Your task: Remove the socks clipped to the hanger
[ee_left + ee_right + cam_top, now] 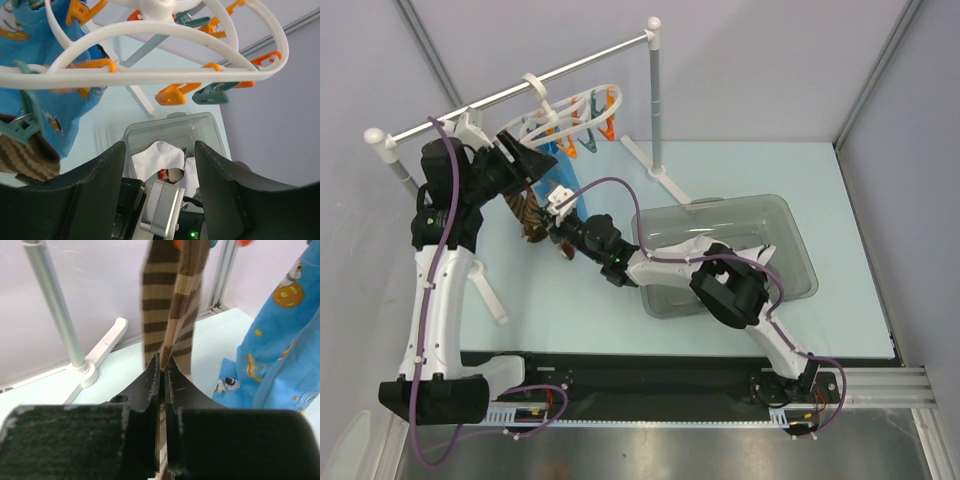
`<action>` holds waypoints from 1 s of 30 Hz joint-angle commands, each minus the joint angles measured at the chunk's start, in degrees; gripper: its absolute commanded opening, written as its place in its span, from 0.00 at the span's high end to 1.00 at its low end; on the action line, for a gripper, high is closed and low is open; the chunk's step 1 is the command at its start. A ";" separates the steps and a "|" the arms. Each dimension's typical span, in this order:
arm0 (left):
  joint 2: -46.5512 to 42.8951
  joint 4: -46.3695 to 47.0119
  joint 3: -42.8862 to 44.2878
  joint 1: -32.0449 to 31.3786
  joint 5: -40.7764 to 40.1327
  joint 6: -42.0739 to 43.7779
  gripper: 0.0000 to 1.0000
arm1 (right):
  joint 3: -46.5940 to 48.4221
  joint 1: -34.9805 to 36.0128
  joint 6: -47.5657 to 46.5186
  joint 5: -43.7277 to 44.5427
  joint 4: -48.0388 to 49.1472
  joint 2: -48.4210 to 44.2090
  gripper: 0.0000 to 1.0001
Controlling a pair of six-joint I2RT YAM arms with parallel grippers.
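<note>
While the hanger (150, 76) hangs just above my left gripper (160, 150), whose jaws stand apart holding nothing, the striped sock (170, 305) dangles from a teal clip (22, 125) straight into my right gripper (162, 367), which is pinched tight on it. Next, I judge, a steady downward pull should free it. No writing is legible.

A robot test cell in a lab: plain pale wall panels (750, 70) in metal framing box in a light-blue surface (850, 200). A left arm (438, 280) and a right arm (665, 262) with loose cables are bolted to a black base rail (650, 380), and a hanger (165, 29) hangs on a white rail (480, 98).
</note>
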 commanded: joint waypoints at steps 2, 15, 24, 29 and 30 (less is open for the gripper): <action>-0.81 -9.60 8.83 0.07 -4.19 6.06 0.35 | -4.43 1.52 0.80 1.23 5.38 -7.49 1.00; -0.89 -23.24 17.37 0.07 -15.44 12.21 0.32 | -16.82 1.78 -1.21 7.56 8.37 -17.51 1.00; -2.56 -21.75 14.21 0.07 -19.23 11.07 0.33 | -20.61 2.75 -4.47 8.97 9.34 -20.59 1.00; -1.42 -19.20 11.84 0.15 -19.05 9.41 0.33 | -21.32 4.07 -7.62 10.11 10.04 -21.03 1.00; -1.42 -18.59 11.23 0.07 -18.79 9.05 0.32 | -21.40 4.16 -7.98 10.38 10.31 -21.03 1.00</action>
